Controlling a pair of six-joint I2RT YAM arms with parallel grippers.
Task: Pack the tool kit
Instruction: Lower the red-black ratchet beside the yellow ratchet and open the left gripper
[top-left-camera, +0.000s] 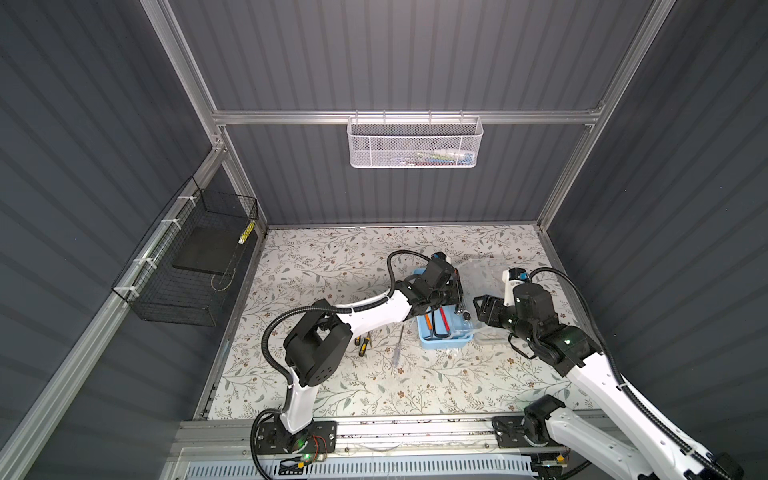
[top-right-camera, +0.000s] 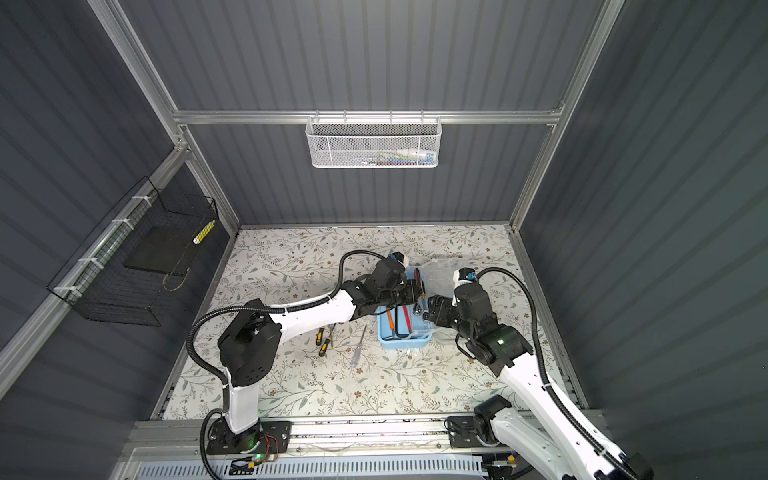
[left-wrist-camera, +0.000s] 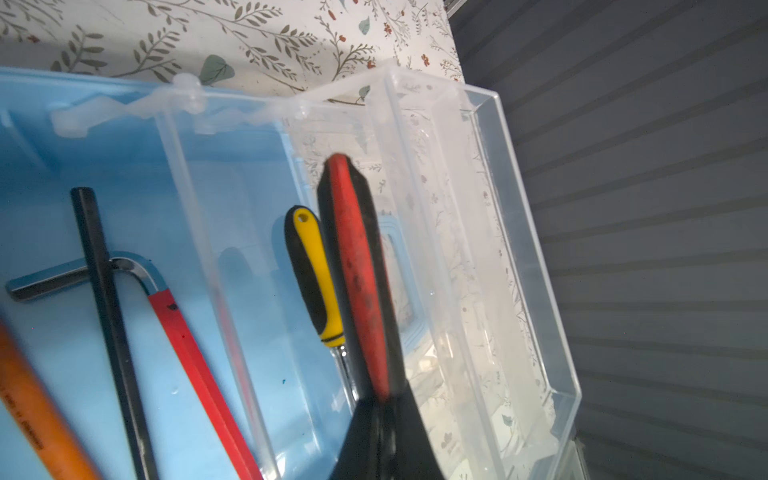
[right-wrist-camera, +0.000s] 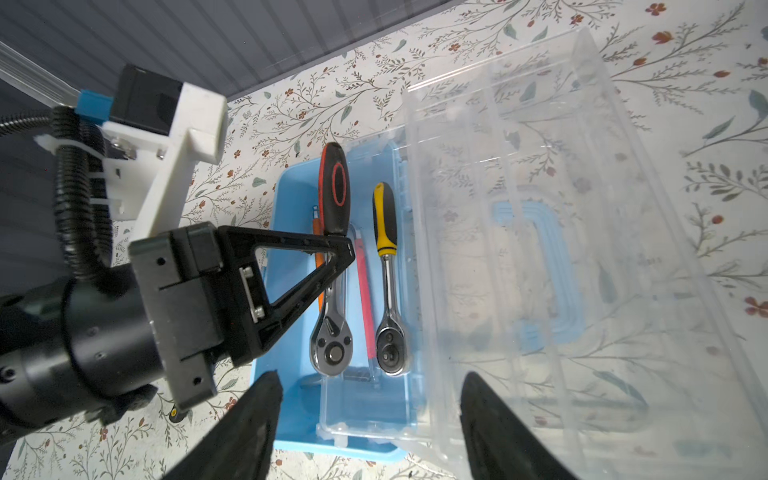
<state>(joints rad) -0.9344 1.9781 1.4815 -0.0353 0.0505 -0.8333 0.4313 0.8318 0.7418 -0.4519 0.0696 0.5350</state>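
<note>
Left jaws pinching red ratchet (right-wrist-camera: 333, 183) handle inside blue box (right-wrist-camera: 291, 195); right jaws spread near clear lid (right-wrist-camera: 582, 208).

Light blue rectangular plastic box (top-left-camera: 442, 344) right of centre in both top views, clear plastic lid (top-left-camera: 486, 268) laid open on its right. Inside: yellow-handled ratchet (right-wrist-camera: 386, 232); red-handled ratchet (right-wrist-camera: 334, 187) alongside, lying or lifted, can't tell; black hex key (left-wrist-camera: 109, 316) crossing red-sleeved hex key (left-wrist-camera: 183, 332). Left of box on floral tabletop (top-left-camera: 332, 270): two yellow-black screwdrivers (top-left-camera: 364, 345), clear-handled screwdriver (top-left-camera: 398, 347). White mesh basket (top-left-camera: 395, 145) upper centre, black wire basket (top-left-camera: 183, 307) mid left.
</note>
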